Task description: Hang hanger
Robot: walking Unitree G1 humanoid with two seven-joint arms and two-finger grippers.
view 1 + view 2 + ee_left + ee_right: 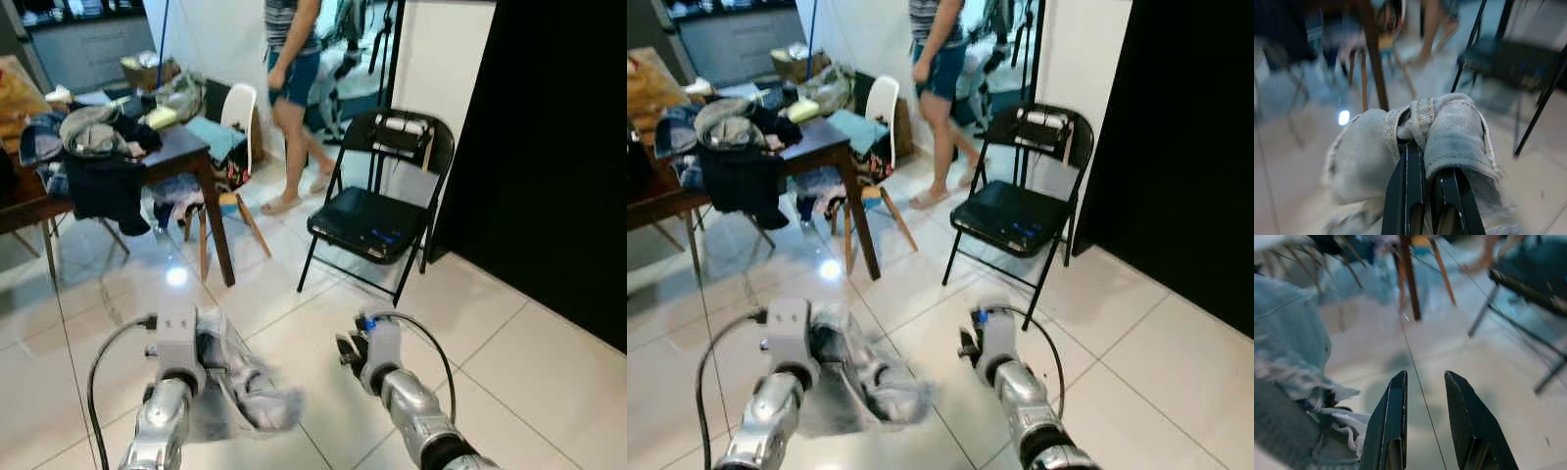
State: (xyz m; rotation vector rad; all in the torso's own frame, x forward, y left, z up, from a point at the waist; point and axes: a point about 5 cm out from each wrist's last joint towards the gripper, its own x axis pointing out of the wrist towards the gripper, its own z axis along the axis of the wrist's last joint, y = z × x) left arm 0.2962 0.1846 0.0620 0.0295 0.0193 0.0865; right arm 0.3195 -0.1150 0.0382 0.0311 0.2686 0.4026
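A lived-in home: pale tiled floor (549,362), a clothes-heaped wooden table (181,152) at upper left, a black folding chair (377,220) mid-frame, a barefoot person (294,88) at top centre.

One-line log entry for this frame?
left gripper: shut on grey garment | right gripper: open, empty | ahead: black folding chair

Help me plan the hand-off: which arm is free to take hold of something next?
Right. The right claw is open and holds nothing, while the left claw is shut on the grey garment.
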